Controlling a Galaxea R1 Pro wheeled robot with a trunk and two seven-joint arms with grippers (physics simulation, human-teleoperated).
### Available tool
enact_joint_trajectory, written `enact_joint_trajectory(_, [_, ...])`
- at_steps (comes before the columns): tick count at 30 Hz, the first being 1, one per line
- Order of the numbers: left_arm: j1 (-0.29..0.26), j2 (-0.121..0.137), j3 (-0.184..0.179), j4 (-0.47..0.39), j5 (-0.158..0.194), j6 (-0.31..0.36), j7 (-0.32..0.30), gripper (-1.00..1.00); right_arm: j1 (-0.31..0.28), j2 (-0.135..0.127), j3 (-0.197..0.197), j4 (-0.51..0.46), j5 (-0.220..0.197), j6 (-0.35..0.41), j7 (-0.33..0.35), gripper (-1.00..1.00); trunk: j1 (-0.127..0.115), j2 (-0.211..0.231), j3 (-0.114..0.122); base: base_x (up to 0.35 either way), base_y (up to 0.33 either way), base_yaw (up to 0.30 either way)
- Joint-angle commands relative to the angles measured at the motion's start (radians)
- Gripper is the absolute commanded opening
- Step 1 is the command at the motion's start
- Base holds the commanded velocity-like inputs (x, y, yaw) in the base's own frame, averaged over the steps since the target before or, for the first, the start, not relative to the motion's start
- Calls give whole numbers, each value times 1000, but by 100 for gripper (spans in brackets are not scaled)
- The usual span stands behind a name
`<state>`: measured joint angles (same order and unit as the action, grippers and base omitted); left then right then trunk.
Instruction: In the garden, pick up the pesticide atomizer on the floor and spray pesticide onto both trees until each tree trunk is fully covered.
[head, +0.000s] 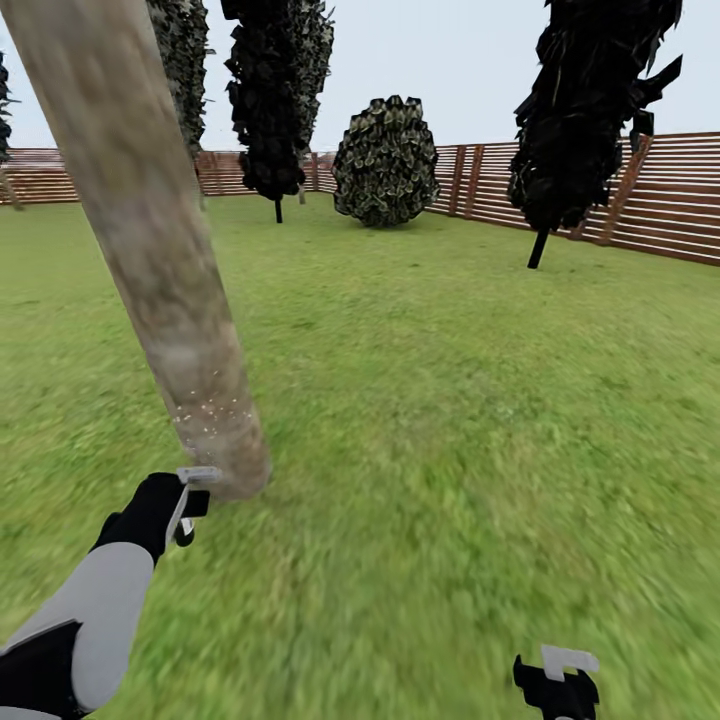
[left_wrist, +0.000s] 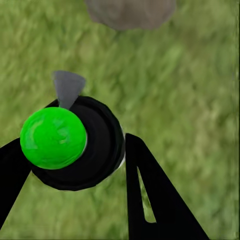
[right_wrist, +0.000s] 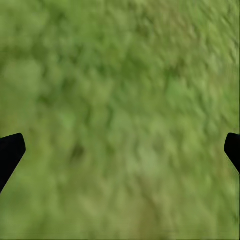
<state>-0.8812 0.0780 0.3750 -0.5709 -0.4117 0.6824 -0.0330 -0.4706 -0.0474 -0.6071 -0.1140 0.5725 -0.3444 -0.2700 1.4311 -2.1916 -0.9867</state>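
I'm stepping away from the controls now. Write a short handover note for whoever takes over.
Left gripper: shut on the pesticide atomizer, grey nozzle toward the tree trunk, held close to its base.
Right gripper: open, hanging over grass.
Done: atomizer picked up; pale specks show low on this trunk.
Left: most of the trunk above looks bare, so keep spraying upward. Which tree is second cannot be told from here; it still needs covering.

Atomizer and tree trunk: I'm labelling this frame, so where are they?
pesticide atomizer (left_wrist: 53, 138), left wrist view, on its green cap.
tree trunk (head: 160, 260), head view, mid-column of mottled bark.
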Motion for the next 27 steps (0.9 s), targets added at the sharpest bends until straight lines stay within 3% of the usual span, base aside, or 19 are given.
enact_joint_trajectory(1, [-1, -1, 3, -1, -1, 4, -3, -100, -1, 0, -8, 2, 10, -4, -3, 100, 0, 0, -1, 212, -220, 67])
enact_joint_trajectory(10, [1, 3, 1, 12, 9, 2, 7, -100, -1, 0, -8, 2, 10, -4, -3, 100, 0, 0, -1, 209, -219, 62])
enact_joint_trajectory(17, [49, 15, 68, -2, 6, -5, 9, -100, -1, 1, -7, 2, 12, -3, -3, 100, 0, 0, -1, 188, -219, 264])
enact_joint_trajectory(22, [85, 14, 74, 2, 9, -102, 10, -100, -1, 3, -7, 4, 11, -4, -3, 100, 0, 0, -1, 231, -192, 165])
enact_joint_trajectory(27, [87, 12, 74, 5, 8, -122, 10, -100, 0, 1, -7, 5, 12, -4, -3, 100, 0, 0, -1, 269, -171, 7])
